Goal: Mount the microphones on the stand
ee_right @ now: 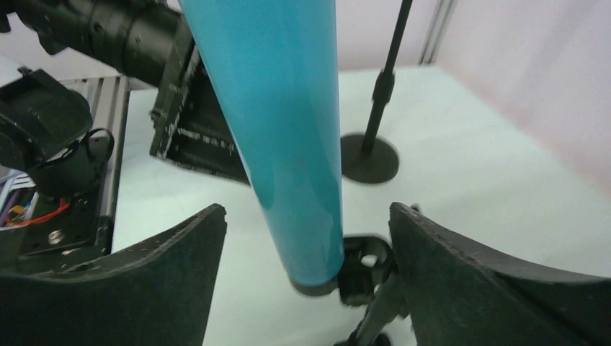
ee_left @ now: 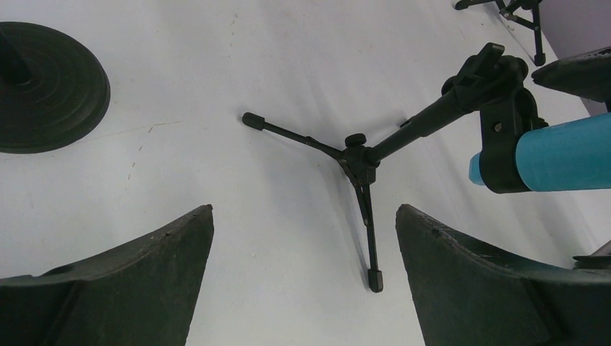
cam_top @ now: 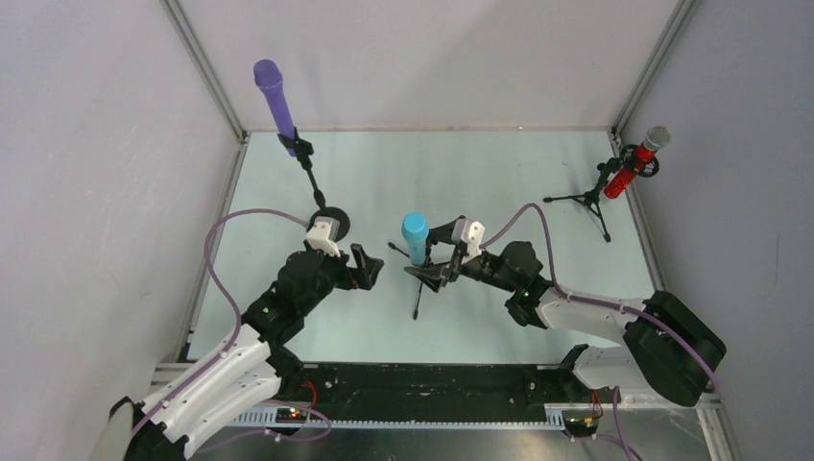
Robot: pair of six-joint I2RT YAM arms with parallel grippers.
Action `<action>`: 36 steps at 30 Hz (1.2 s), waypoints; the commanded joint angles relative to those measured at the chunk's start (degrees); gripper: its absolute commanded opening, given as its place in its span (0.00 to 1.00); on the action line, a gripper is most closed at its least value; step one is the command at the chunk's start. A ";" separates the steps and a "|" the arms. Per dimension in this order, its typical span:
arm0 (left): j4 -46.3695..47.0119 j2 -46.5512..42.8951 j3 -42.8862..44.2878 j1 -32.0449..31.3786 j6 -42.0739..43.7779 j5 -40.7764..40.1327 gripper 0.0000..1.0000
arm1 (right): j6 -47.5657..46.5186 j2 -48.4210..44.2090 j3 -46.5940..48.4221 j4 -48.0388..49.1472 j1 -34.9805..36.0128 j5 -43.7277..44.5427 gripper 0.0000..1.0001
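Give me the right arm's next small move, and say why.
Probably draw the right gripper straight back from the teal microphone, touching nothing. Its open fingers flank the microphone with gaps on both sides, and the microphone already sits in the clip of the tripod stand. The purple microphone and red microphone are mounted too, so nothing seems left to grasp.

The left arm [cam_top: 288,288] and right arm [cam_top: 576,312] are black at the joints with white shells on the lower links, and a lilac cable [cam_top: 216,259] loops along each to a white wrist block [cam_top: 324,233]. The left gripper [ee_left: 304,209] and right gripper [ee_right: 306,207] end in curved, matte-black fingers [ee_left: 108,288] with rough edges.
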 commanded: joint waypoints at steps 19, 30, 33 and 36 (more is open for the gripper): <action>8.75 4.28 3.90 -2.92 17.77 24.90 1.00 | 6.66 -16.27 0.75 -13.13 -4.47 1.29 0.99; 17.16 15.19 7.41 -10.47 18.93 19.27 1.00 | 10.26 -19.14 -0.18 -15.32 -9.29 1.84 1.00; 20.37 18.16 8.29 -11.39 17.91 15.54 1.00 | 10.54 -19.87 -0.23 -16.33 -10.08 2.04 0.99; 24.00 19.68 7.91 -11.48 16.66 11.22 1.00 | 10.38 -20.41 -0.26 -17.16 -10.39 2.31 0.99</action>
